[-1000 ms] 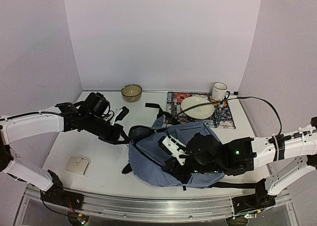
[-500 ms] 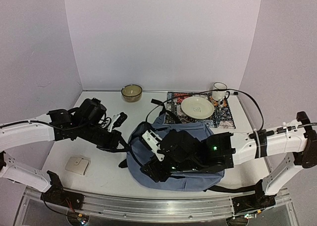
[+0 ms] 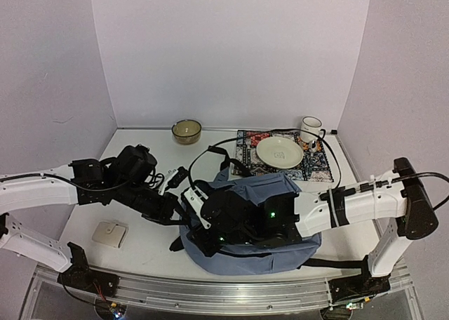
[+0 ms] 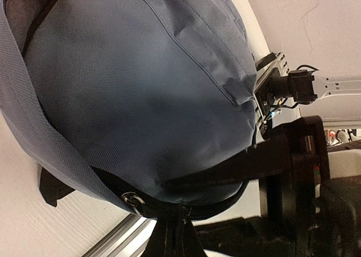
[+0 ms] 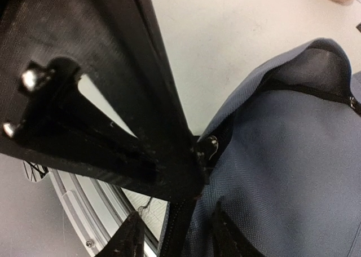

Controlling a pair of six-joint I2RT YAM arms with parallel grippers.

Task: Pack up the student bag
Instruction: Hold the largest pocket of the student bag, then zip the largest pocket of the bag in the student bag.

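Observation:
The blue-grey student bag (image 3: pixel 270 194) lies at the table's front middle and fills the left wrist view (image 4: pixel 141 88). My left gripper (image 3: pixel 177 209) is at the bag's left edge, shut (image 4: pixel 175 237) on the black zipper trim beside a metal ring (image 4: pixel 131 199). My right arm reaches leftwards across the bag. Its gripper (image 3: pixel 198 229) sits close to the left one, which shows as a big black shape (image 5: pixel 113 99) in the right wrist view. The right gripper (image 5: pixel 179 237) is open, its fingertips (image 5: pixel 132 234) astride the bag's zipper strip (image 5: pixel 179 212).
At the back stand a tan bowl (image 3: pixel 186 130), a plate (image 3: pixel 279 152) on a patterned mat (image 3: pixel 317 168) and a white mug (image 3: pixel 310 129). A white square pad (image 3: pixel 111 234) lies front left. A small black-and-white part sits on the left gripper. The metal rail (image 3: pixel 210 292) runs along the near edge.
My right arm has swept left across the bag to its left edge, beside the left gripper. The bag has bunched and shifted a little. The left gripper kept its hold.

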